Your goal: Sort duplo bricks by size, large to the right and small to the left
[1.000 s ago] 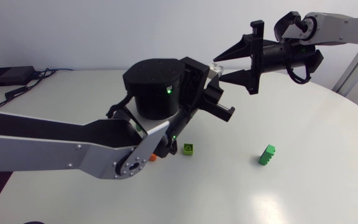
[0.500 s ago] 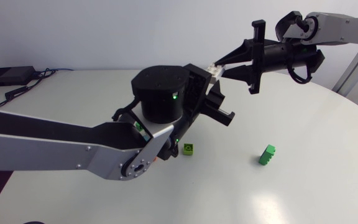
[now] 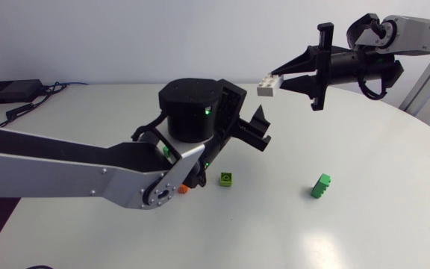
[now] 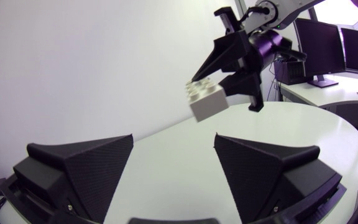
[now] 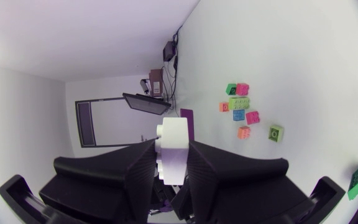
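Head view: The right pincer [image 3: 284,81], entering from the upper right, is clenched on a white brick [image 3: 269,84] and holds it in the air above the desk [image 3: 379,224]. The left pincer [image 3: 262,128] sits lower, near the desk's middle, with its fingers spread and nothing between them. On the desk lie a small lime brick [image 3: 226,178], a dark green brick [image 3: 320,186] well to its right, and an orange brick [image 3: 184,189] partly hidden under the left arm.

Left wrist view: The left pincer [image 4: 173,163] is released, both fingers wide apart. The white brick [image 4: 207,99] hangs ahead of it, clear of both fingers, gripped at its far end by the right pincer [image 4: 215,81].

Right wrist view: The right pincer [image 5: 169,169] grips the white brick [image 5: 171,149] from two sides, studs showing past the fingertips. Beyond, on the desk [image 5: 303,62], a mixed cluster of bricks [image 5: 239,109] lies close together. The lime brick [image 5: 276,132] sits just beside it, and the dark green brick [image 5: 355,182] lies well apart.
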Robot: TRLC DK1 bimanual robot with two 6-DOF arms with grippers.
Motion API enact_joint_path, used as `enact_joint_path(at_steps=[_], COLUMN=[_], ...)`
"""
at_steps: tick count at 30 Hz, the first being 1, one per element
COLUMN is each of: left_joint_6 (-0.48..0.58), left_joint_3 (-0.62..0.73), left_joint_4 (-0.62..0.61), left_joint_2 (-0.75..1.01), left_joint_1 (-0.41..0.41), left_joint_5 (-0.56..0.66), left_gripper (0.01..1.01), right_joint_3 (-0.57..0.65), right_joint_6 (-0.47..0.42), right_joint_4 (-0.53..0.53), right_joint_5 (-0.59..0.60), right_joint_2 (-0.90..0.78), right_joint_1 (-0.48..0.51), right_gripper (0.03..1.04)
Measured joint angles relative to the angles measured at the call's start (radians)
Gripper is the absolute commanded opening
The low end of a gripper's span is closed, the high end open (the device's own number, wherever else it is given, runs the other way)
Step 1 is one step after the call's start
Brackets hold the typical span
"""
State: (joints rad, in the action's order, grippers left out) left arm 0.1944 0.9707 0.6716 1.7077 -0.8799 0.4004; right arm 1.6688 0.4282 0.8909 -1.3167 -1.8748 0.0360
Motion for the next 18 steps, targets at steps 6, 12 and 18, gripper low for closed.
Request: enact_joint_path(at_steps=[6, 12, 18], left_joint_6=[-0.009, -0.027, -0.031], left_joint_3=[0.000, -0.006, -0.024], left_joint_4=[-0.222, -0.507, -0.621], left_joint_2=[-0.036, -0.139, -0.189], left_joint_1=[0.117, 0.232, 0.304], left_joint_5=[-0.094, -0.227, -0.291], left_gripper=[0.980, 0.980, 0.980], right_joint_3=[-0.035, -0.076, -0.164], right_joint_6=[-0.002, -0.128, -0.270], right_joint_4=[0.001, 0.097, 0.097], right_joint_5=[0.154, 0.391, 0.659], right_joint_2=[0.000, -0.036, -0.117], right_joint_1=[0.046, 0.065, 0.118], right_gripper=[0.21, 0.21, 0.21])
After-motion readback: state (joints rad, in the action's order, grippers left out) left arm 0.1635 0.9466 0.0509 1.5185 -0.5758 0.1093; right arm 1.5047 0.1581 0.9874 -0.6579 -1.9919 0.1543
